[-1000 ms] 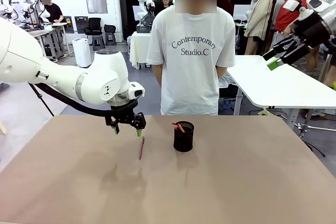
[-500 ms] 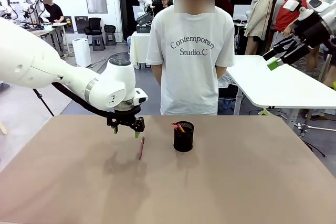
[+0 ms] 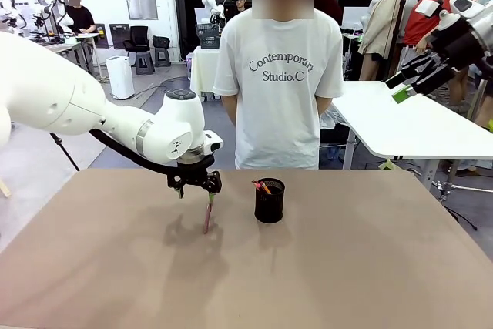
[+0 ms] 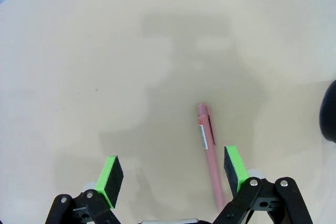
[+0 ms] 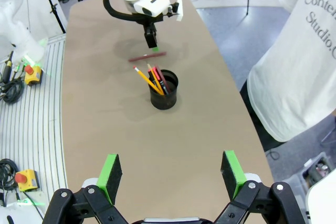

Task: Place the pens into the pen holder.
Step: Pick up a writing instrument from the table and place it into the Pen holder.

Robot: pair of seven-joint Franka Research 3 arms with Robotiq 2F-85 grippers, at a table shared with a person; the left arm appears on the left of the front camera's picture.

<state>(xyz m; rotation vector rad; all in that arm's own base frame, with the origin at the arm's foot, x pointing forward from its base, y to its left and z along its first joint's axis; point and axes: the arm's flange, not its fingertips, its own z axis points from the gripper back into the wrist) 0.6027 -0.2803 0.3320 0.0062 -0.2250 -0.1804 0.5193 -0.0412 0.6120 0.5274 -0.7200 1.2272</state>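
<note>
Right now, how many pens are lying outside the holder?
1: the reddish-brown pen lies flat on the table beneath the open left fingers, left of the pen holder. Other pens stand in the holder; their number is hard to tell.

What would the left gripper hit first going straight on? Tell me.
The left gripper probably meets the table, the reddish pen lying just inside one pad, which might clip it.

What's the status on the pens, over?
Both open: left gripper low over the reddish pen lying on the table, right gripper raised, empty. Several pens stand in the black holder. Person at far side, hands off the table.
</note>
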